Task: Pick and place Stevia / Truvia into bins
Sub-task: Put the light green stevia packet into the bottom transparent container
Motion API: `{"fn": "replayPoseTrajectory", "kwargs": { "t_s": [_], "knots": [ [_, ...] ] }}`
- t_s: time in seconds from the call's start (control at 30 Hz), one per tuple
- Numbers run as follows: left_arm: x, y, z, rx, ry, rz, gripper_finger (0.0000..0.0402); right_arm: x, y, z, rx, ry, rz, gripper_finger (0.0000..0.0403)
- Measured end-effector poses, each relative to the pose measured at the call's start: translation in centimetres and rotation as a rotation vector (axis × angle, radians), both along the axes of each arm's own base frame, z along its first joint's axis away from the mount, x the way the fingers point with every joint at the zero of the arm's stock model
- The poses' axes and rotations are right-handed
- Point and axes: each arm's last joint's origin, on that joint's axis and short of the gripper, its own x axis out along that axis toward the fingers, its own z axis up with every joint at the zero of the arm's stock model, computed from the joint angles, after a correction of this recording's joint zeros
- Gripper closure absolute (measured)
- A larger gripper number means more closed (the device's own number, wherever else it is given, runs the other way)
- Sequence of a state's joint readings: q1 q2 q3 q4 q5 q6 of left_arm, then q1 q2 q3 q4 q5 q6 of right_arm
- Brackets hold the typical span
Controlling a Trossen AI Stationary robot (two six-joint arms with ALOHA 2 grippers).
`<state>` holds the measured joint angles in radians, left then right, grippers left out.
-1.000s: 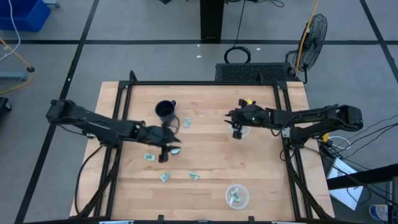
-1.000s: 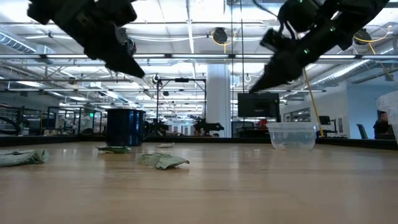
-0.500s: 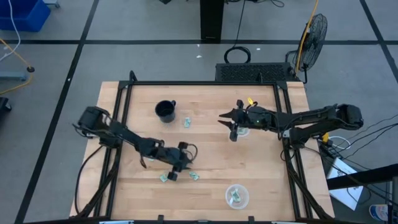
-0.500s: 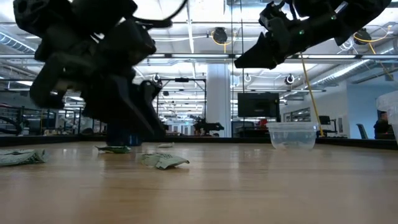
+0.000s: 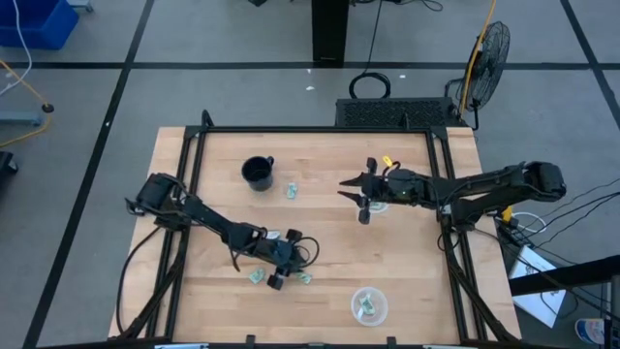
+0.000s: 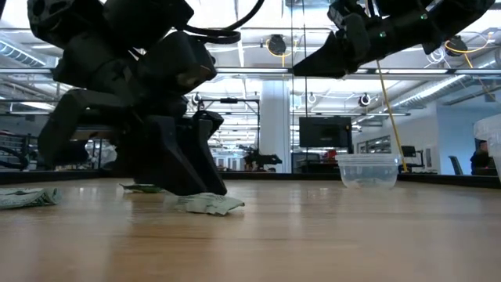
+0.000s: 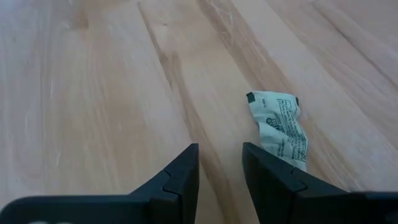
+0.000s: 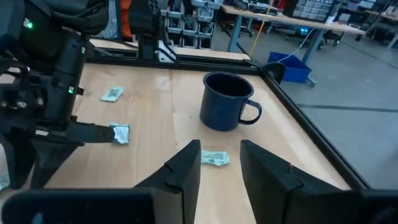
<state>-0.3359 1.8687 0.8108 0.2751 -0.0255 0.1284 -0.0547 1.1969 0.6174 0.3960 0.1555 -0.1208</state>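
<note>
Small pale green and white sachets lie flat on the wooden table: one (image 5: 303,277) just beside my left gripper (image 5: 278,278), one (image 5: 255,276) on its other side, one (image 5: 291,191) near the black mug. My left gripper (image 7: 221,177) is down at the table, open, with bare wood between its fingers; the sachet (image 7: 283,127) lies outside one finger. My right gripper (image 5: 355,200) hangs open and empty in the air beside the far clear cup (image 5: 380,202). The near clear cup (image 5: 368,305) has sachets in it. My left gripper has nothing between its fingers. The near end of the sachet (image 7: 297,158) lies close to the outer side of one finger (image 7: 273,180); I cannot tell whether they touch.
The black mug (image 5: 257,173) stands at the table's far left. A dark frame (image 5: 310,130) runs along the table's edges. In the low view the left arm (image 6: 133,94) stands in front of the mug. Bare wood lies between the two arms.
My left gripper has swung from beside the mug toward the table's near edge and come down to the table next to a sachet. My right gripper has risen and drifted slightly toward the table's left, away from the far cup. The sachets have stayed where they were.
</note>
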Motion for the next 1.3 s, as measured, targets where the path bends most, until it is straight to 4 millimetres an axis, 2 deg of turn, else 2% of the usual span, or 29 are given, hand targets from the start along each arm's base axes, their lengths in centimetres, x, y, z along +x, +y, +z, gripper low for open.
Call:
{"fn": "replayPoseTrajectory", "kwargs": {
  "t_s": [0.13,0.23,0.3,0.37,0.47,0.6,0.83,0.97,1.07,1.23,1.3],
  "knots": [
    [-0.4,0.2,1.0,0.007,-0.008,0.008,0.0303,0.0,0.0,0.0,-0.004,0.004,0.001,0.0298],
    [-0.4,0.2,3.1,-0.017,-0.074,0.016,0.0325,0.0,0.0,0.0,-0.004,0.005,0.001,0.0298],
    [-0.6,0.2,4.2,-0.074,-0.084,0.029,0.0335,0.0,0.0,0.0,-0.004,0.005,0.001,0.0298],
    [-0.6,0.1,4.5,-0.167,-0.064,0.048,0.0339,0.0,0.0,0.0,-0.004,0.006,0.001,0.0297],
    [-0.7,-0.2,3.9,-0.232,-0.013,0.073,0.0335,0.0,0.0,0.0,-0.004,0.006,0.001,0.0296],
    [-0.6,-0.4,2.0,-0.216,0.048,0.081,0.0314,0.0,0.0,0.0,0.004,0.005,-0.001,0.0298],
    [-0.1,-0.9,0.1,-0.216,0.044,0.063,0.0270,0.0,0.0,-0.2,0.004,0.014,-0.001,0.0298],
    [-0.1,-1.0,-0.3,-0.202,0.053,0.060,0.0267,0.0,0.0,-0.2,0.004,0.016,-0.001,0.0298],
    [-0.2,-1.0,-0.6,-0.165,0.065,0.039,0.0292,-0.1,0.0,-0.2,0.004,0.019,-0.001,0.0298],
    [-0.1,-0.6,-0.1,-0.058,0.006,-0.008,0.0379,-0.1,0.0,-0.3,-0.007,0.030,0.005,0.0298],
    [0.0,0.0,0.3,-0.005,-0.014,0.021,0.0391,-0.1,0.2,-0.4,-0.012,0.047,0.043,0.0298]
  ]
}}
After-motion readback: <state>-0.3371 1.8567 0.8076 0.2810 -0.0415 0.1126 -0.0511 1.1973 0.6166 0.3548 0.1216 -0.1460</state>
